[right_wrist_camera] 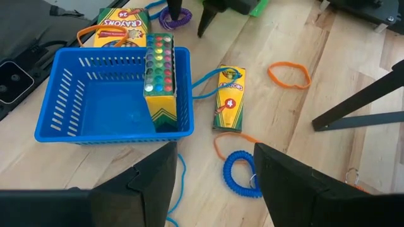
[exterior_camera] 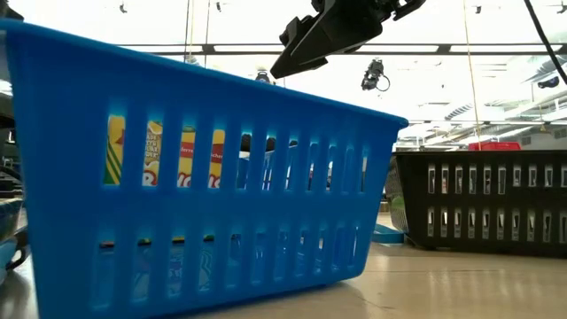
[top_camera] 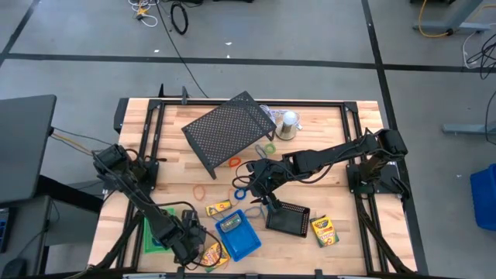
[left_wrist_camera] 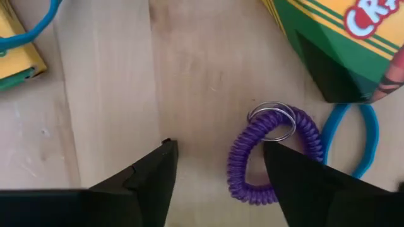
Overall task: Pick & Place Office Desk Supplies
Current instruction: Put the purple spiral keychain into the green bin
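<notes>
While our left gripper (left_wrist_camera: 218, 170) hangs low over the wood with its fingers spread, we see the purple coil loop (left_wrist_camera: 273, 154) lying on the table partly between them, against the one finger. Just beyond it sits a crayon box (left_wrist_camera: 341, 44). Our right gripper (right_wrist_camera: 214, 170) stands open above the blue coil.

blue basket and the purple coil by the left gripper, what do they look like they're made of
The blue basket looks like moulded plastic: glossy, even colour, thin walls with regular slots. The purple coil looks like springy plastic cord wound in tight loops, probably soft plastic or rubbery. The ring on it looks like shiny metal wire.
</notes>
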`<state>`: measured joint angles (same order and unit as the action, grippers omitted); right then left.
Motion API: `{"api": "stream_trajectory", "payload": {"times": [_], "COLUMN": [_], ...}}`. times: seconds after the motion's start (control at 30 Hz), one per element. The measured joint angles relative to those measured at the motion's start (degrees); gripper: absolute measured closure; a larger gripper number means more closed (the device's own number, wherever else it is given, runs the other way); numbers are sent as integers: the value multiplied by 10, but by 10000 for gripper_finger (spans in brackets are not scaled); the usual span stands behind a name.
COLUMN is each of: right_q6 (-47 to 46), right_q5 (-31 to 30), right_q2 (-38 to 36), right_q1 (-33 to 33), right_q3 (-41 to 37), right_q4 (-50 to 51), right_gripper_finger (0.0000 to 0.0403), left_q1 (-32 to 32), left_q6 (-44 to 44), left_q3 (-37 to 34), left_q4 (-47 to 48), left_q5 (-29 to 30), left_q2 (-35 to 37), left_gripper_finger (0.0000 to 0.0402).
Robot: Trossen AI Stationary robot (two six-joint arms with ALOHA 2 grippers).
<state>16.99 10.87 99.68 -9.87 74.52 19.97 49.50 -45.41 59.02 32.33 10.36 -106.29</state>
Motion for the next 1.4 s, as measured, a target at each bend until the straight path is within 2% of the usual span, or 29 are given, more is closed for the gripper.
{"api": "stream_trajectory", "payload": {"times": [0.13, 0.33, 0.37, 0.6, 0.7, 0.83, 0.93, 1.13, 1.4], "right_q6": [0, 5, 5, 5, 5, 5, 7, 9, 8], "right_q5": [0, 0, 0, 0, 0, 0, 0, 0, 0], "right_q2": [0, 0, 0, 0, 0, 0, 0, 0, 0], "right_q1": [0, 0, 0, 0, 0, 0, 0, 0, 0], "right_q3": [0, 0, 0, 0, 0, 0, 0, 0, 0], "right_q4": [0, -2, -3, -3, -3, -4, -4, -5, -6], "right_gripper_finger": [185, 185, 185, 185, 185, 185, 185, 185, 185], "left_q1": [0, 1, 1, 4, 13, 23, 27, 28, 60], "left_q6": [0, 7, 9, 13, 14, -12, -39, -27, -65], "left_q3": [-1, -1, -1, -1, -3, -6, -5, 11, 94], "left_q4": [-5, -10, -10, -6, 5, 54, 89, 104, 288], "left_q5": [-2, -7, -7, 0, 27, 63, 66, 85, 92], "left_q2": [-1, -2, -2, 1, 13, 37, 56, 77, 82], "left_gripper_finger": [227, 367, 380, 387, 388, 389, 389, 389, 390]}}
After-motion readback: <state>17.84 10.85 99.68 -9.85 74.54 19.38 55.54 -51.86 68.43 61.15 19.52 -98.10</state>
